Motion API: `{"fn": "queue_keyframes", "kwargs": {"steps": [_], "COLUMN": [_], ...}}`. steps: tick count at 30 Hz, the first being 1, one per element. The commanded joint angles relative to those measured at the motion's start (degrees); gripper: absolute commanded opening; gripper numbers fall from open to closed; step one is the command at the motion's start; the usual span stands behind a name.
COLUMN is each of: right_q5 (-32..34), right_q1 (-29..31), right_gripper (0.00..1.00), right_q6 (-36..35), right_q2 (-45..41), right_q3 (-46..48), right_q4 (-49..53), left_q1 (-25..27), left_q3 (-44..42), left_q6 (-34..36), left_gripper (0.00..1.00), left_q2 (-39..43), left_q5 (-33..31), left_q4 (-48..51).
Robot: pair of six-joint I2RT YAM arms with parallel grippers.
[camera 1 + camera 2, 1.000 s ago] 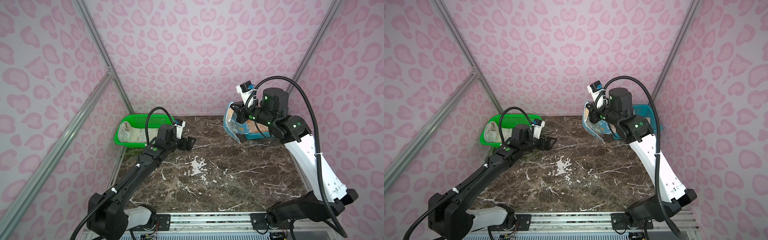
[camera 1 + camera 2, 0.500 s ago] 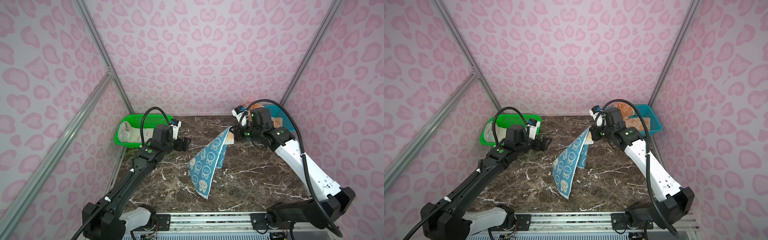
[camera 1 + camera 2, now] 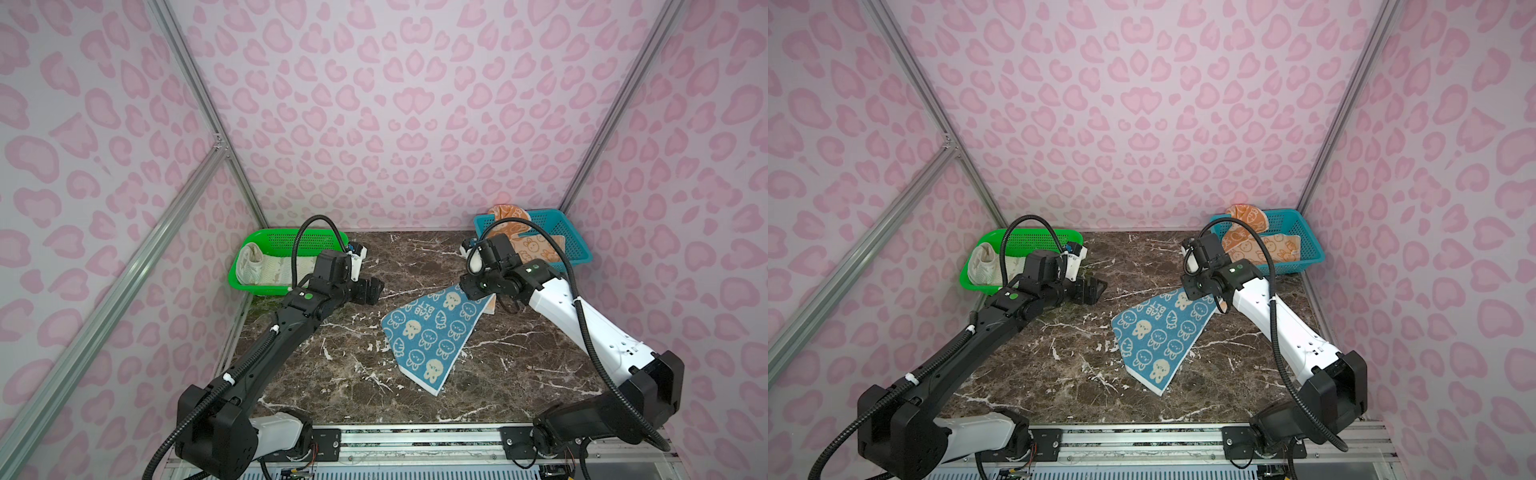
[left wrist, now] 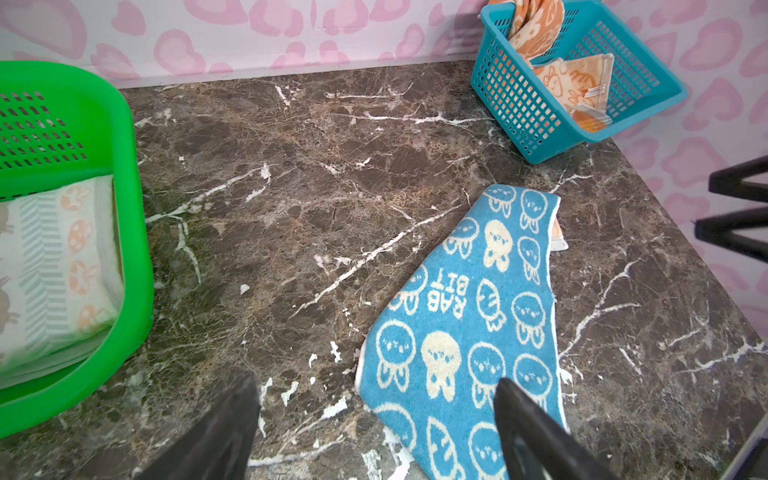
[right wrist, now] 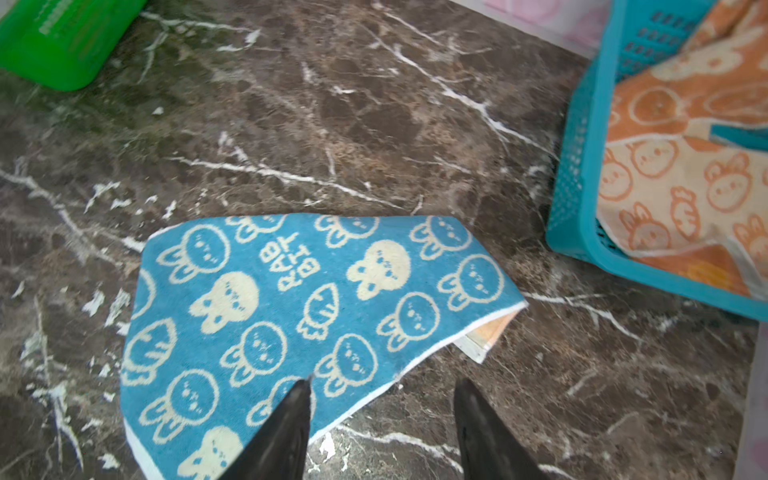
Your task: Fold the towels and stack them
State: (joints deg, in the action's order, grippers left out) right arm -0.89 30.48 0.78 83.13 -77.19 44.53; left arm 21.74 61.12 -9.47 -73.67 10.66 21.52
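The right gripper (image 5: 382, 388) has its fingers parted with nothing between them, one tip over the white-hemmed edge of the blue towel (image 5: 291, 299). The left gripper (image 4: 376, 386) gapes wide and empty, just left of the towel and clear of it.

The towel lies right of centre on the marble table (image 3: 332, 374), doubled crookedly into a taper. An orange-and-white corner pokes out at its far end. It is blue terry with cream bunny faces, carrots and "RABBIT".

It looks light and limp, with a grippy pile. Pinching two hem corners, one per gripper, should spread it.

Far right, an orange towel (image 3: 534, 249) slumps in the blue basket (image 3: 557, 224). Far left, a white chevron towel (image 3: 266, 270) sits in the green basket (image 3: 282, 239).
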Motion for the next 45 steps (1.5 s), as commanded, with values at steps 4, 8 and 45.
{"fn": "queue_keyframes", "kwargs": {"steps": [4,8,45], "right_q5": [-0.46,-4.15,-1.27], "right_q1": [9.3,16.38,32.17], "right_gripper": [0.58,0.61,0.0], "right_q6": [-1.84,3.87,12.82], "right_q2": [0.51,0.9,13.59], "right_q3": [5.45,11.04,19.26], "right_q4": [4.32,2.29,-8.23], "left_q1": [-2.27,-4.18,-8.71], "left_q3": [-0.24,-1.49,-7.27], "left_q6": [-2.05,-2.91,-0.63], "left_gripper": [0.9,0.9,0.9], "left_q2": [0.5,1.9,8.72], "left_q5": [-1.42,-2.51,-0.21], "left_q4": [1.78,3.05,1.78]}}
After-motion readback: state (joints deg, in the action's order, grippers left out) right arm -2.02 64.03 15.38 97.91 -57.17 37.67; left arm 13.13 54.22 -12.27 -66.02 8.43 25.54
